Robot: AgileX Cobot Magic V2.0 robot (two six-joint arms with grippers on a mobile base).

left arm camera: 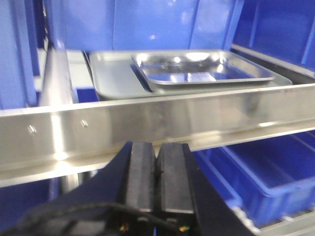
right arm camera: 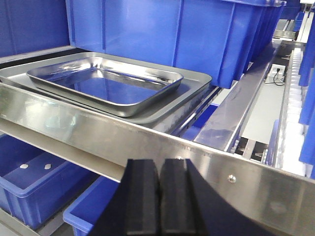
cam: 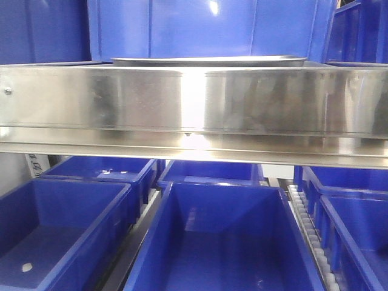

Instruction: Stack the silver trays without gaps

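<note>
two shallow rectangular shiny stainless-steel trays sit on the upper shelf, one inside the other. the smaller silver tray (right arm camera: pixel 106 86) lies within the larger silver tray (right arm camera: pixel 192 91), which has a thin flat rim and rounded corners. in the right wrist view the smaller tray sits toward the left and near side of the larger one, leaving a bare strip of the larger tray's floor along the far and right sides. in the left wrist view the smaller tray (left arm camera: pixel 202 69) lies toward the right side of the larger tray (left arm camera: pixel 115 78), with bare floor showing on the left. in the front view only a thin edge of a tray (cam: pixel 209 60) shows above the long broad brushed-steel shelf rail (cam: pixel 194 106).

a deep blue plastic bin (right arm camera: pixel 162 34) stands directly behind the trays on the same shelf. further deep blue plastic bins (cam: pixel 224 242) occupy the level below the rail, and a white roller track (cam: pixel 312 233) runs between two of them on the right.

the left gripper (left arm camera: pixel 157 172) is below and in front of the rail, its two black pads pressed together with nothing between them. the right gripper (right arm camera: pixel 160 196) is likewise in front of the rail, its black pads closed against each other and holding nothing. neither gripper touches the trays.
</note>
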